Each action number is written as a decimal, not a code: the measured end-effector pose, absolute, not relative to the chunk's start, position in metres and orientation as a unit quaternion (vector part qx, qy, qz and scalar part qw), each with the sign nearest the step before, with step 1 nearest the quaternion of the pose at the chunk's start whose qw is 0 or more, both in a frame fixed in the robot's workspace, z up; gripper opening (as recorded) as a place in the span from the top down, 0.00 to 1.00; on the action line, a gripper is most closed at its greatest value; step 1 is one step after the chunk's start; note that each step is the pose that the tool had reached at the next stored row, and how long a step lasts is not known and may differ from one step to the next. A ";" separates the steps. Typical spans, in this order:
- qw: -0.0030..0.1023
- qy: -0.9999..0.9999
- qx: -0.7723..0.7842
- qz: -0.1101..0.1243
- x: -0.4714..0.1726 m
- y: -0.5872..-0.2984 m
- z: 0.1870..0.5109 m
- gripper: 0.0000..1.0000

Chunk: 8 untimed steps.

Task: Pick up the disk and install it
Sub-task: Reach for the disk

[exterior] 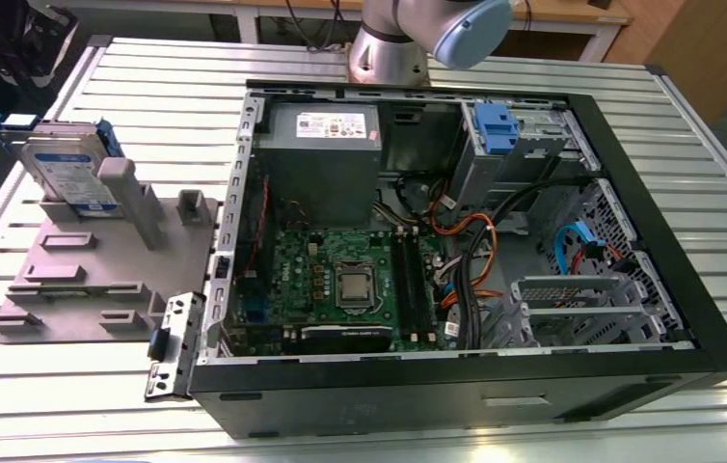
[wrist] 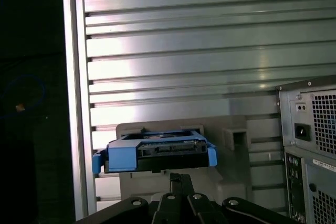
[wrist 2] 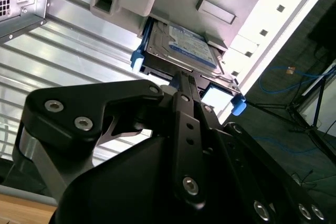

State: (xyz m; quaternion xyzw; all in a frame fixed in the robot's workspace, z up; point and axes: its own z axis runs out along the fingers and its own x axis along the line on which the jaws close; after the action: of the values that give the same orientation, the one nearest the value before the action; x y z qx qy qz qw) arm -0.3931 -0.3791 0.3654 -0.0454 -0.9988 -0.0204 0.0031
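Gripper (wrist: 181,178): clenched on nothing — empty.
Disk (wrist: 157,150): straight ahead of the tips, standing on edge in the grey stand (exterior: 94,260); contact or gap, cannot tell.
Risk, approach: clenched tips would butt the disk's edge rather than straddle it — could tip it off the stand.
Risk, grip: a pinch on the blue rails (wrist: 100,160) may flex them and let the disk twist.

Matte blk claw (wrist 2: 181,80) had silver screws (wrist 2: 83,123); arm (exterior: 383,53) was silver tube w/ pale-blue cap (exterior: 470,29).
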 end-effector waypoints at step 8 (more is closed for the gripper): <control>0.002 -0.999 -0.045 -0.020 -0.398 -0.379 0.360 0.89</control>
State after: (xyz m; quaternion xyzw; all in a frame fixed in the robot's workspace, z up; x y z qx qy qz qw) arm -0.3982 -0.3791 0.3597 -0.0454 -0.9988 -0.0203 0.0024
